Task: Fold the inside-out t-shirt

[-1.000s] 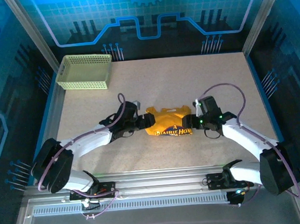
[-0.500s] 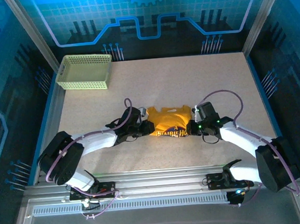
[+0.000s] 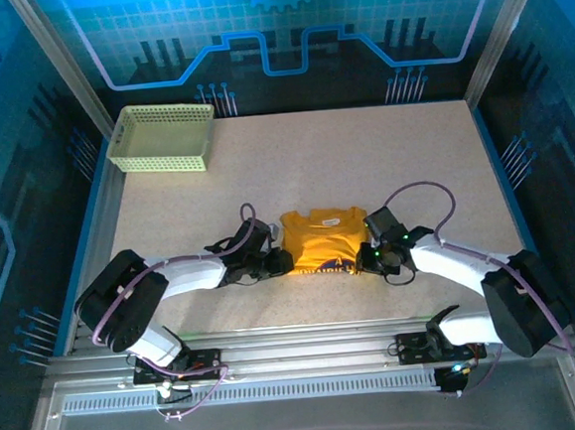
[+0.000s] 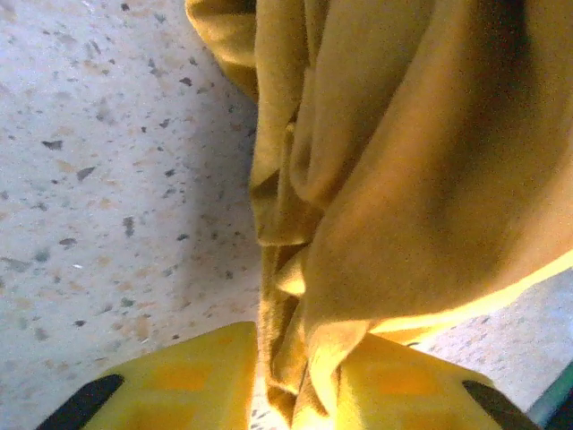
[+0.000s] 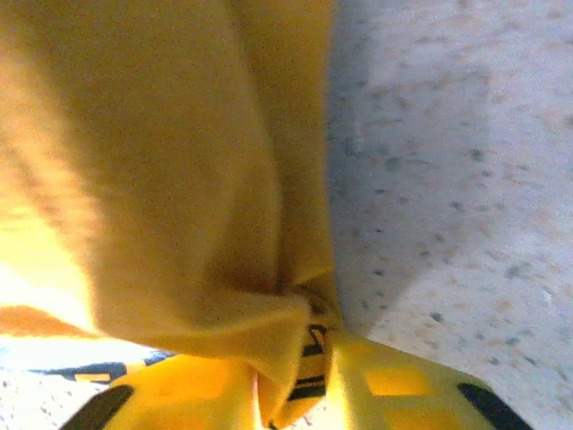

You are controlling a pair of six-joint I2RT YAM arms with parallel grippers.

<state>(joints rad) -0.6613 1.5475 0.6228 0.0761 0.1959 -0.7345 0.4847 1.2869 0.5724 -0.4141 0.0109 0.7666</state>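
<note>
Left gripper and right gripper, two in all, each bite down on the one mustard-yellow t-shirt. It sits in the near middle of the speckled table, between the left arm and the right arm. Seen from above, the shirt is roughly square. Its collar, with a small white label, is turned toward the far side, and a line of dark lettering runs along its near edge. The left gripper holds the shirt's near left corner; the right gripper holds the near right corner.

From the left wrist, two yellow fingers stand narrowly apart with a thick bunch of folded cloth squeezed in the gap, and the rest of the fabric spreads away in soft pleats over the table. From the right wrist, that gripper's own pair of yellow fingers is likewise pressed on a gathered fold, with a scrap of dark print showing right at the pinch. Both sets of jaws are nearly shut, parted by the cloth alone. Whether the held edge is raised off the surface cannot be told.

One pale yellow-green mesh basket stands well apart at the far left corner of the table, touching neither the shirt nor an arm.
</note>
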